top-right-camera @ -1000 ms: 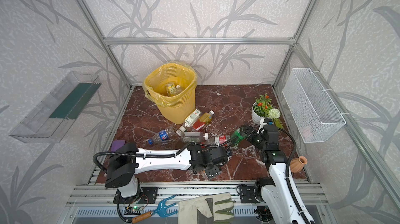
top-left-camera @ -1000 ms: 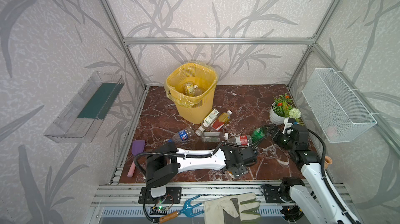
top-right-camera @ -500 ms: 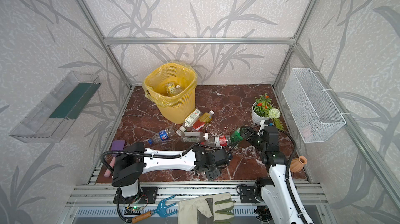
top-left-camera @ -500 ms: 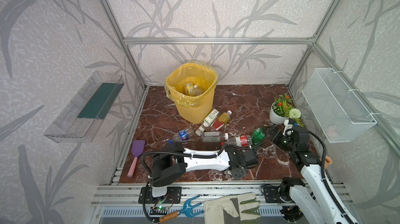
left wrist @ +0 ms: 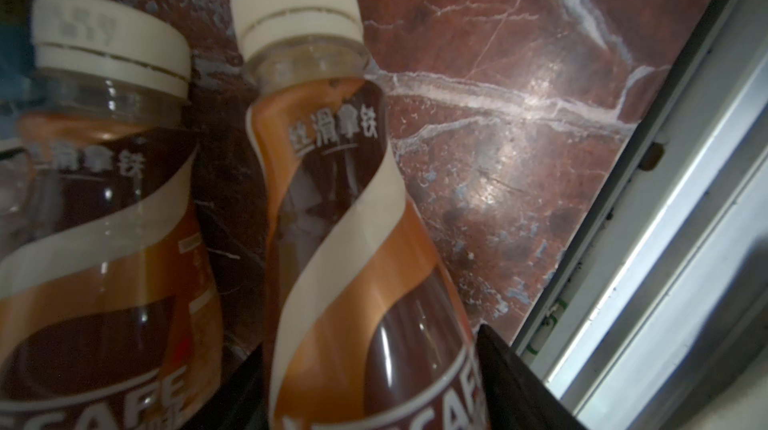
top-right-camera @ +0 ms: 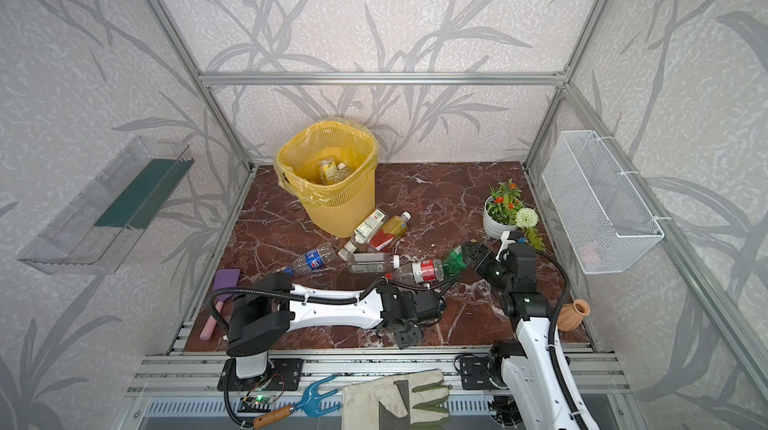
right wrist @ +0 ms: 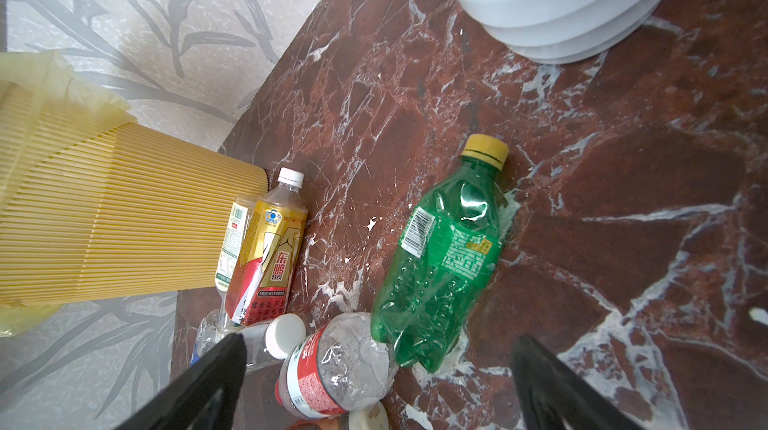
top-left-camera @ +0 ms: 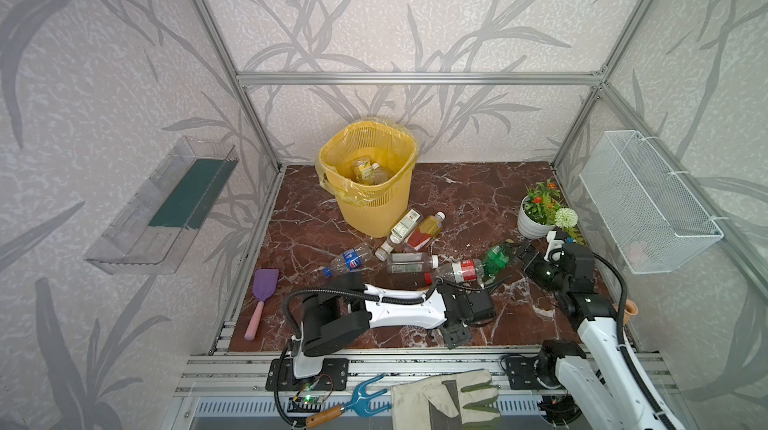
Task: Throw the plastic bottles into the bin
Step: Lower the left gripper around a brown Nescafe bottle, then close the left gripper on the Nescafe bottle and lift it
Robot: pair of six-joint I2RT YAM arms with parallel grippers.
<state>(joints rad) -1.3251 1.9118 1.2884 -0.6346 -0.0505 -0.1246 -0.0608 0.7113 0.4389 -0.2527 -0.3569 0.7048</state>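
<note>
found left gripper (left wrist: 365,340) pinched on the body of a brown coffee bottle (left wrist: 332,199), right by the front rail (left wrist: 665,240), twin coffee bottle (left wrist: 95,207) just beside. judged a slip off the slick sleeve possible on lift, or a knock to the twin. saw right gripper (right wrist: 378,338) spread wide, empty, over a dented green bottle (right wrist: 440,253) and a crumpled red-label bottle (right wrist: 332,365). noted further plastic bottles (top-left-camera: 409,262) lying flat, capped, beyond. spotted yellow bin (top-left-camera: 374,211) at the far back, long carry, binned bottles (top-left-camera: 365,168) inside.

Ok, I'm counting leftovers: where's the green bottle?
The green bottle lies right of centre in both top views, between the red-label bottle and the right claw.
</note>
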